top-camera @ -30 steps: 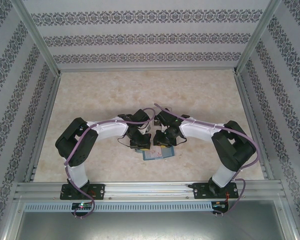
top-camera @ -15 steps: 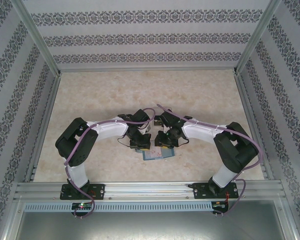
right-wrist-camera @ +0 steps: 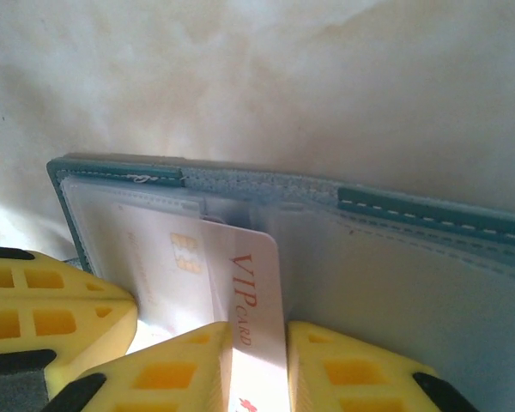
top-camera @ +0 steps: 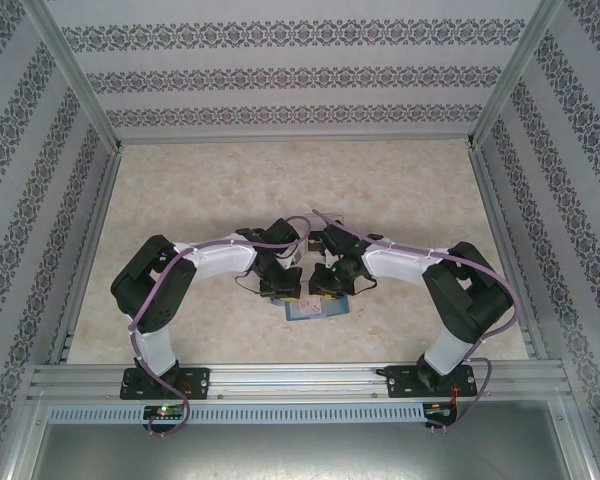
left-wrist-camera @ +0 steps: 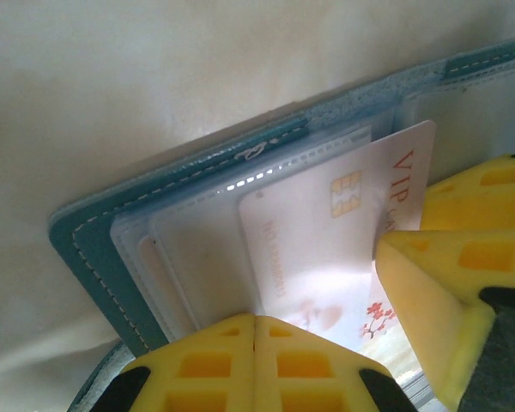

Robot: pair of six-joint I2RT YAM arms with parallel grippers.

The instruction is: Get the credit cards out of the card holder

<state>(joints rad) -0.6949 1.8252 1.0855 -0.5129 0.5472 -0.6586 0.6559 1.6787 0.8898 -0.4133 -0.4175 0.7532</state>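
at the lower edge, the right gripper (right-wrist-camera: 257, 343) sits narrow around the credit card (right-wrist-camera: 240, 257), grip uncertain; pull straight out while the closed left gripper (left-wrist-camera: 254, 335) presses the card holder (right-wrist-camera: 412, 257).

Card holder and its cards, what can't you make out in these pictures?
Top external: card holder mostly hidden under both arms; contents too small.
Left wrist: lower end of the VIP card hidden behind yellow fingers; how many cards sit in the sleeves is unclear.
Right wrist: card's bottom cut off by the frame edge.

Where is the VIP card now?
In the right wrist view, the card sticks partly out of the holder, between the right gripper fingers.
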